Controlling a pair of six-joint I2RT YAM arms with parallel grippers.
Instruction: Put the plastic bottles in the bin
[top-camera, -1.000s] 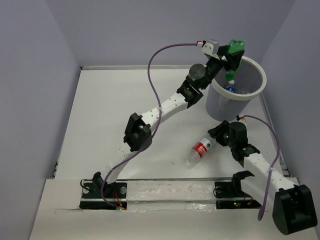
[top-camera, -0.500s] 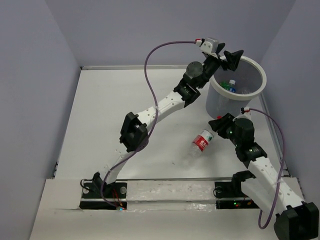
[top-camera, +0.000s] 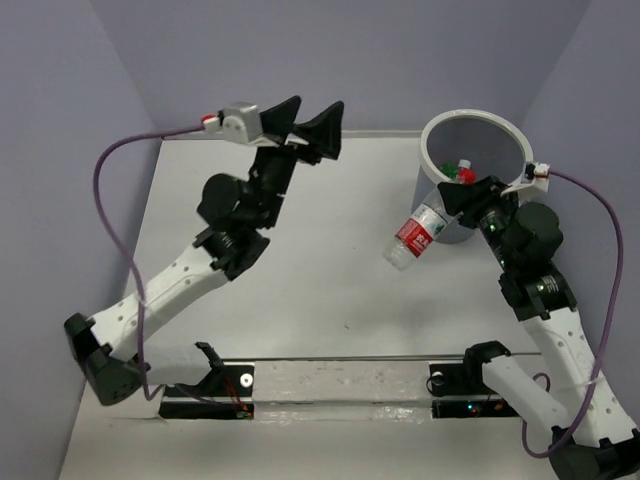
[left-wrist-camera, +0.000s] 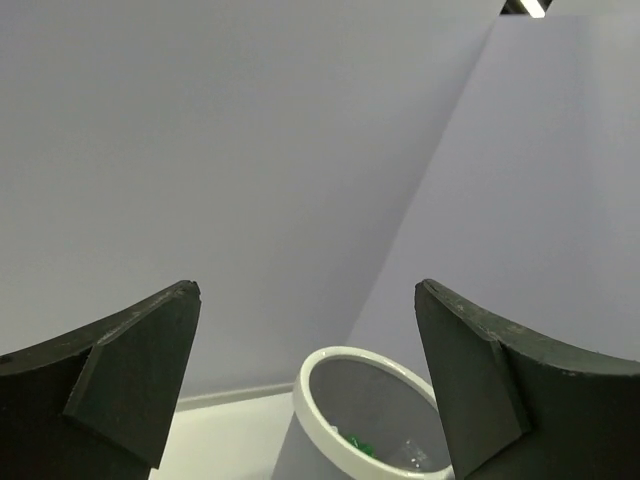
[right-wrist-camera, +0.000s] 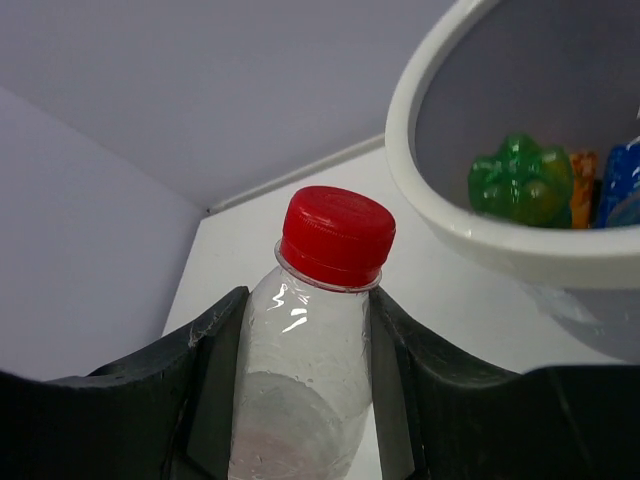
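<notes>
- Since letting go above bin (top-camera: 430, 140), pulls left gripper (top-camera: 318, 108) away toward worktop's (top-camera: 300, 260) left side, jaws wide, empty; lifts red-labelled bottle (top-camera: 415, 235) clear of worktop in right gripper (top-camera: 462, 195), beside bin.
- From left wrist, finds nothing between spread jaws, bin ahead.
- From right wrist, finds jaws clamped on red-labelled bottle, just short of rim; green bottle (right-wrist-camera: 520, 180) already inside; probably only tipping in left.

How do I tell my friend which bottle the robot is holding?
Find the big grey bin with the white rim at the far right of the table. Just by its near side, the right tool pinches a clear bottle near its cap. It has a red cap and a red label, and it is the only bottle outside the bin.
</notes>
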